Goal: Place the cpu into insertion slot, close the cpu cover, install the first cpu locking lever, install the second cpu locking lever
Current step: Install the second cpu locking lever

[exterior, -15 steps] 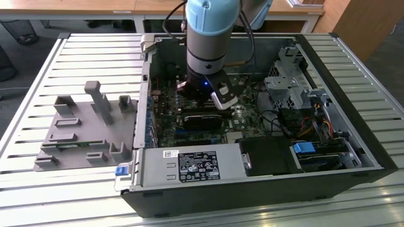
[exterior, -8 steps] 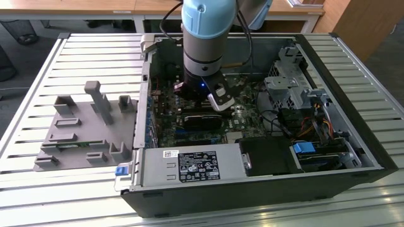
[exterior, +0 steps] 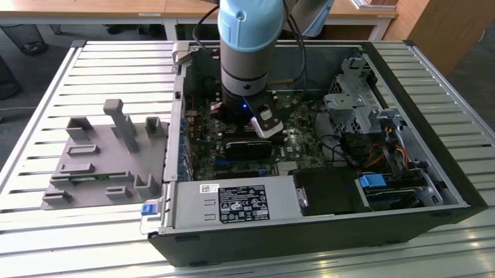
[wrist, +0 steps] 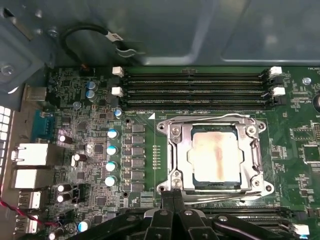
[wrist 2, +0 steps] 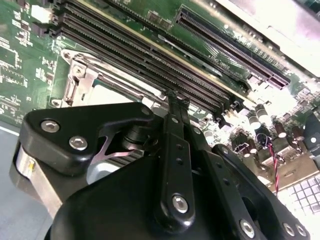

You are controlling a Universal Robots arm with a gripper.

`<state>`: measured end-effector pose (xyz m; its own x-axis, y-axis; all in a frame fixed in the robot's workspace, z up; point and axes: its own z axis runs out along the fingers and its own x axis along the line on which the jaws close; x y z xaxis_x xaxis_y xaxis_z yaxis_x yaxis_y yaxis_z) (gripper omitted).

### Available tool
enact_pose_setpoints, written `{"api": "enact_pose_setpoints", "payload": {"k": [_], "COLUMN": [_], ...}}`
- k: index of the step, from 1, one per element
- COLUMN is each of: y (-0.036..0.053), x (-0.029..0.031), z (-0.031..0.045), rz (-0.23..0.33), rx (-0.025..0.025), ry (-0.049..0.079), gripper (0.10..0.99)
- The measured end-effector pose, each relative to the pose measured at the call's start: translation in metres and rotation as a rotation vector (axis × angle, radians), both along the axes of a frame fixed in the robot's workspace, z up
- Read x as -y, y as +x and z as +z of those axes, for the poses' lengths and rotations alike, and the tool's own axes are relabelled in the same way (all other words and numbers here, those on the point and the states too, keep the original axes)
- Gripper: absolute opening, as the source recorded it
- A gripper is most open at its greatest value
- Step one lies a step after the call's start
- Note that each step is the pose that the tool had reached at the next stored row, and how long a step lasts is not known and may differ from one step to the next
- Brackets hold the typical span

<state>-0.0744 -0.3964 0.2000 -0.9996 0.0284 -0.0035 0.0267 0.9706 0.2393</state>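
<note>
We see the cpu (wrist: 215, 155) seated under the closed cpu cover (wrist: 216, 152); the gripper (wrist: 173, 196), fingers together, grips nothing visible.

The cpu (wrist: 214, 156) is a flat silver square with a brownish smear on top, sitting level in the insertion slot (wrist: 215, 186). The cpu cover (wrist: 181, 150), a silver windowed frame, lies flat over it, just beside the memory slots (wrist: 195, 89).
</note>
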Motion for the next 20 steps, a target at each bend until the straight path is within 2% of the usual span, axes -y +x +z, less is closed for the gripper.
{"api": "enact_pose_setpoints", "payload": {"k": [4, 13, 20], "y": [-0.0003, -0.0012, -0.0029], "x": [0.0001, 0.0, -0.0001], "z": [-0.0027, -0.0059, -0.0092], "rz": [0.0, 0.0, 0.0], "rx": [-0.0002, -0.0001, -0.0001], "ry": [0.002, 0.019, 0.027], "gripper": [0.118, 0.118, 0.118]}}
